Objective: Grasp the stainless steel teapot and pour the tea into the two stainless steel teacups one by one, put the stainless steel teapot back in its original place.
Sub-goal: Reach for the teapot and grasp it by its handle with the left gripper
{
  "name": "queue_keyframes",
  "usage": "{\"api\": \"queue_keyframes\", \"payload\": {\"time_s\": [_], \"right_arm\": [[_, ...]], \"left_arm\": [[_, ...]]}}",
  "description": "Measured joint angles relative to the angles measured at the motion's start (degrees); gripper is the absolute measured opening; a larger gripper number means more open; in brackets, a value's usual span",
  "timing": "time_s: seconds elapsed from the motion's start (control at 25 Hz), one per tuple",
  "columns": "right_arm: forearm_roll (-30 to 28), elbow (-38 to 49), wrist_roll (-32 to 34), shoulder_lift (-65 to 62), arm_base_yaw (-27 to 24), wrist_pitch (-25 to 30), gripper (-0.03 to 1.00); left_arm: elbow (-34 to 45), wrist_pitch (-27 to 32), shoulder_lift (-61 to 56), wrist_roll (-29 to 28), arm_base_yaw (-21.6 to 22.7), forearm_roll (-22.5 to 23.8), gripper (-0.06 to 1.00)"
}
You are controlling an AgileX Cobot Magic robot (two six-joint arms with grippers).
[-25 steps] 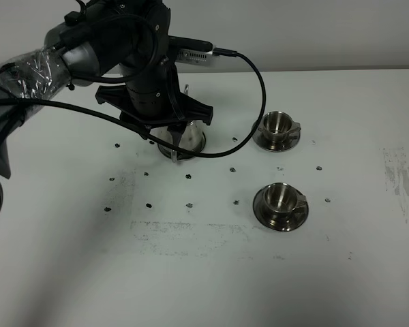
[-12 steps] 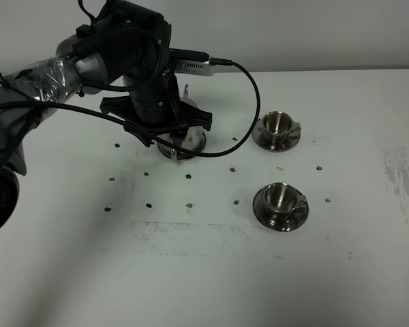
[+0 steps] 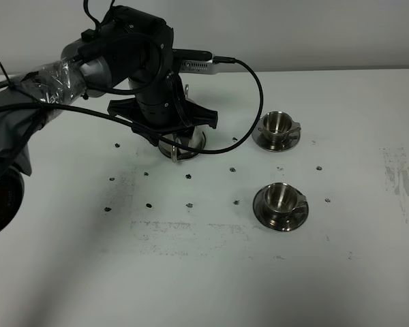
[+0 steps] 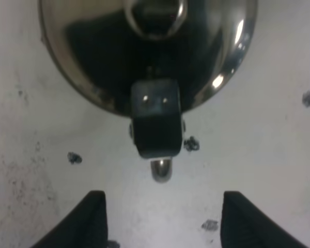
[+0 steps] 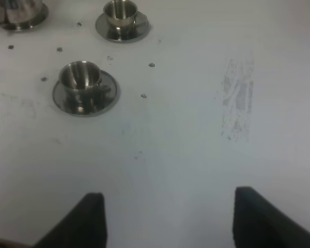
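Observation:
The stainless steel teapot (image 3: 184, 143) stands at the back left of the table, mostly hidden under my left arm (image 3: 157, 102). The left wrist view looks straight down on its shiny body (image 4: 93, 57) and its dark handle block (image 4: 156, 123). My left gripper (image 4: 163, 222) is open, with the handle block just ahead of the gap between its fingers and not touching them. The two stainless steel teacups stand on saucers at the right, one far (image 3: 276, 125) and one near (image 3: 281, 198). The right wrist view shows the near cup (image 5: 81, 77) and the far cup (image 5: 120, 10). My right gripper (image 5: 170, 219) is open and empty. No tea shows. The round dish is hidden.
Small dark specks (image 3: 189, 177) dot the white table (image 3: 88, 272) around the teapot and cups. A scuffed grey patch (image 3: 399, 174) lies near the right edge. A black cable (image 3: 255, 75) loops from the left arm above the table.
My left arm has shifted slightly right and settled closer over the teapot. The cups and the teapot have not moved.

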Motion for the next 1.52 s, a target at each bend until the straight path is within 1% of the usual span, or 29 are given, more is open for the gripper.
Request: {"api": "queue_keyframes", "payload": {"time_s": [0.32,0.56,0.96,1.32,1.52], "right_arm": [[0.0,0.0,0.0,0.0,0.0,0.0,0.54],[0.0,0.0,0.1,0.0,0.0,0.0,0.54],[0.0,0.0,0.1,0.0,0.0,0.0,0.54],[0.0,0.0,0.0,0.0,0.0,0.0,0.54],[0.0,0.0,0.0,0.0,0.0,0.0,0.54]], "left_arm": [[-0.1,-0.7,0.0,-0.7,0.0,0.1,0.49],[-0.2,-2.0,0.1,-1.2,0.0,0.9,0.49],[-0.3,-3.3,2.6,-1.7,0.0,1.1,0.49],[-0.3,-7.3,4.2,-2.2,0.0,0.0,0.49],[-0.3,-7.9,4.2,-2.5,0.0,0.0,0.49]]}}
